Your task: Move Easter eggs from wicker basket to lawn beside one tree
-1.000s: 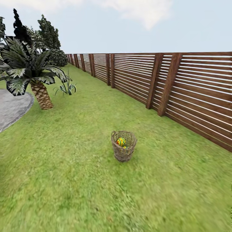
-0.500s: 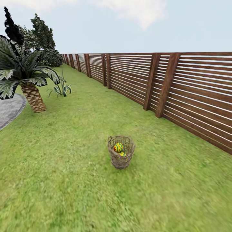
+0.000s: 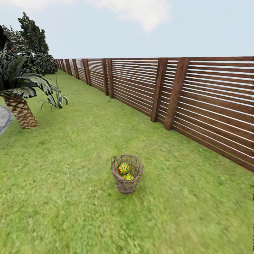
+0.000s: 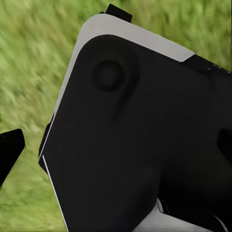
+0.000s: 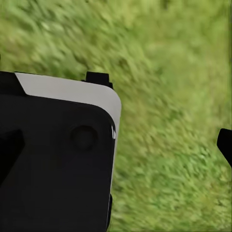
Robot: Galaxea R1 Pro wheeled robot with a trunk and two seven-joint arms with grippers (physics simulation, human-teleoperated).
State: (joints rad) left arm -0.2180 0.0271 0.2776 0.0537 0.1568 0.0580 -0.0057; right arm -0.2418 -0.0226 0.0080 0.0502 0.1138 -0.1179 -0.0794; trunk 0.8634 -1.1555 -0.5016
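The wicker basket stands upright on the lawn in the middle of the head view, a few steps ahead. Two Easter eggs, yellow with blue zigzags and red dots, show inside it: one egg rests high against the rim and another egg lies lower. The tree is in view at the left. In the left wrist view my left gripper hangs over grass with its dark fingertips far apart, in front of a black and white robot part. My right gripper is likewise open over grass.
A brown slatted fence runs along the right side into the distance. A palm and a small spiky plant stand at the left beside a grey paved patch. Dark foliage rises at the far left.
The whole head view has shifted: the camera has come closer and turned right. The basket now sits lower and larger in the picture; the palm has slid toward the left edge.
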